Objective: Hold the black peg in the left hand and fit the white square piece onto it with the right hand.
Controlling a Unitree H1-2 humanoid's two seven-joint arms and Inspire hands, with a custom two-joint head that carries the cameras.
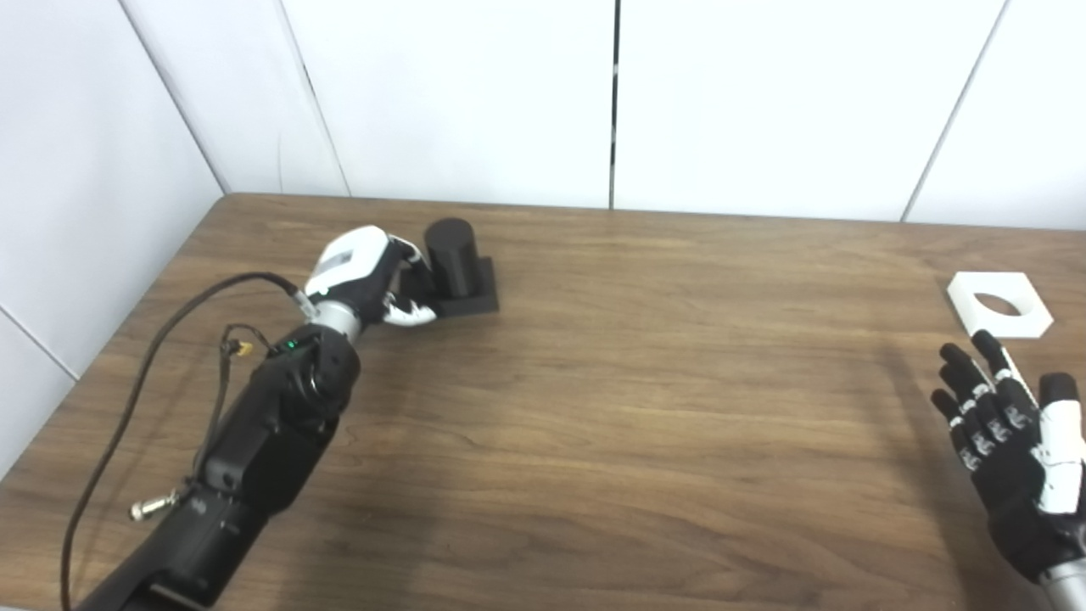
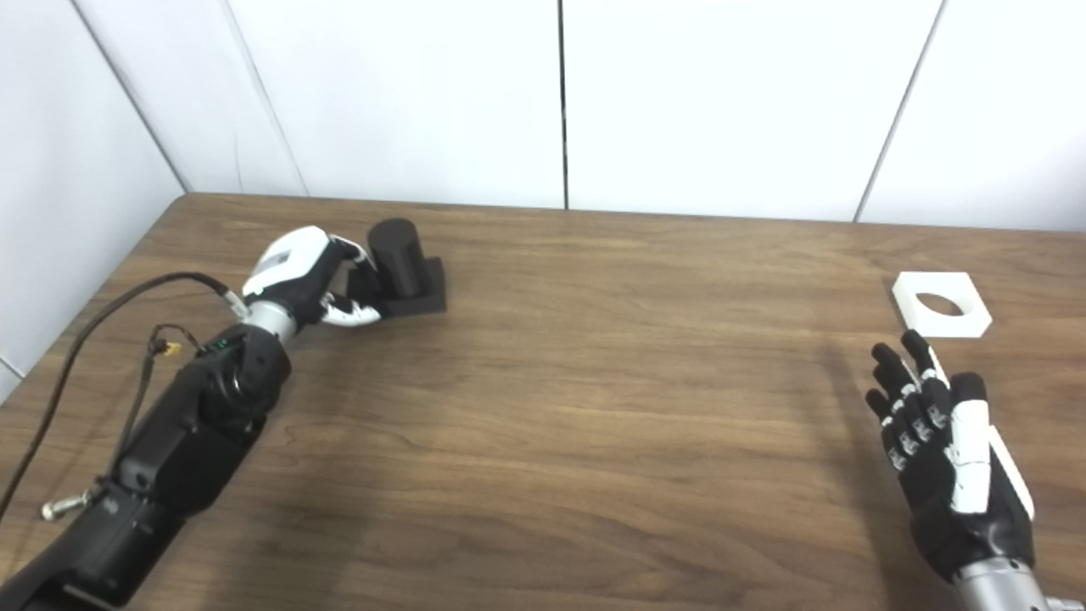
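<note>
Nearest, bottom right: right hand (image 2: pixel 950 450) raised above the wooden table (image 2: pixel 594 407), palm showing, fingers (image 2: pixel 899 382) spread and straight, holding nothing. It sits well to the right side, near the table's front.

Bottom left: the left arm (image 1: pixel 254 441), black-cased, runs diagonally up from the corner. A black cable (image 1: pixel 153 339) loops off it near the wrist; a small metal plug (image 1: pixel 148 507) hangs beside the forearm.

Just beyond the right hand, lying flat on the table: white square piece (image 2: pixel 940 316), round hole through its middle, corners cut off. Fingertips are near it but apart from it.

Farther back, left side: left hand (image 1: pixel 365 280), white-backed, at the black peg (image 1: pixel 451 255). The peg is an upright cylinder on a square black base (image 1: pixel 475 297), standing on the table. Fingers are curled against the left side of the peg and base; the thumb lies low by the base's front-left corner. Whether the grip is fully closed or only touching cannot be told from here, since the hand hides the contact.

Peg and white piece are well apart, on opposite sides of the table.

Behind everything: white wall panels (image 1: pixel 441 93) with dark seams.
</note>
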